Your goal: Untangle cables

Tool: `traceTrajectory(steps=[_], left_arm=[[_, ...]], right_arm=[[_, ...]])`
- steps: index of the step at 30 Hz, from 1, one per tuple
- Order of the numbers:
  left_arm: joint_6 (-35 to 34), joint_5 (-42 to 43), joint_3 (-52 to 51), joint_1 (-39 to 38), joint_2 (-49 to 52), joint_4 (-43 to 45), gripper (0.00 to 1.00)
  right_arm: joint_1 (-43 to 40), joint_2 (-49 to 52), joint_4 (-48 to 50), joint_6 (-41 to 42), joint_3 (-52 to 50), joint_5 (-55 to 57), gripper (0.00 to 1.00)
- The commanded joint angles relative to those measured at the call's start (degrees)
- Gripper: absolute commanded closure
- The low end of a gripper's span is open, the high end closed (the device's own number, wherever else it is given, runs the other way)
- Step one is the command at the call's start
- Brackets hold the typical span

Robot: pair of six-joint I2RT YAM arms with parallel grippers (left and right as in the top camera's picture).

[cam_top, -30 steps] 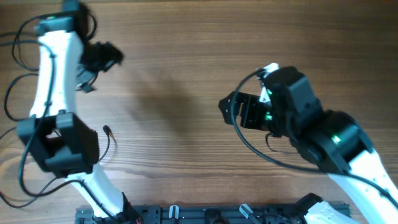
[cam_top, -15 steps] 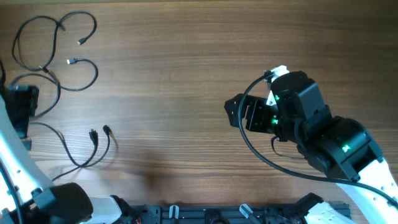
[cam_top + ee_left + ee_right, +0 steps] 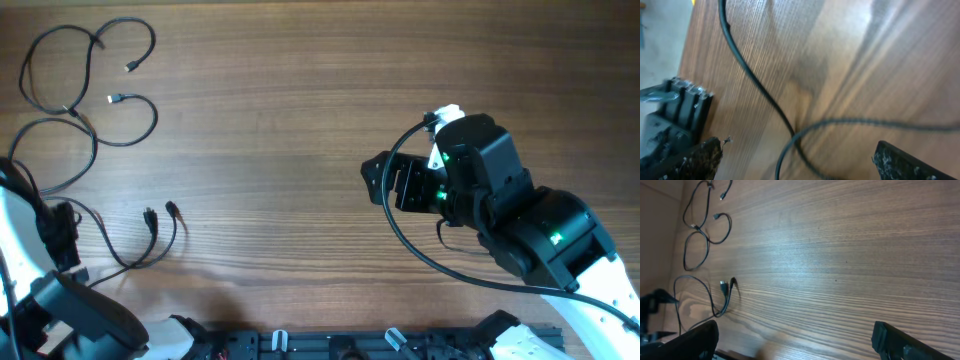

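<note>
Several thin black cables lie at the table's left. Looped ones (image 3: 90, 75) lie at the far left corner, with small plugs inside the loops. A U-shaped cable (image 3: 150, 245) with two plug ends lies nearer the front. My left gripper (image 3: 62, 232) is at the left edge, low over a curved cable. In the left wrist view it (image 3: 800, 167) is open, with two crossing cable strands (image 3: 790, 132) between its fingers and not gripped. My right gripper (image 3: 378, 180) is open and empty over bare wood at centre right. Its wrist view (image 3: 795, 347) shows the cables (image 3: 705, 225) far off.
A black rail (image 3: 350, 345) runs along the table's front edge. The table's left edge and a black mount (image 3: 675, 115) show in the left wrist view. A thick black wire (image 3: 410, 240) loops off the right arm above the wood.
My left arm has swung from the far left corner down to the left edge, uncovering the looped cables. My right gripper shifted slightly right at first, then stayed still.
</note>
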Motion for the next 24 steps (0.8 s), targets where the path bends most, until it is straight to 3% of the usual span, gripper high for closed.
traceTrajectory(steps=[1,10,24], left_arm=[[-1.25,-3.3,-7.34,3.3,-0.7,5.99,0.0],[-3.76,-8.74,-10.62,5.62,-0.7,12.81,0.0],[-3.76,-8.68,-16.28,5.64,1.9,17.49,0.06]], right_arm=[[0.02,0.9,0.79,-0.83,-0.07,1.2,0.0],[0.02,2.84,0.48,-0.74,-0.04,1.16,0.0],[0.02,3.23,1.81,-0.39,-0.07,0.48,0.0]])
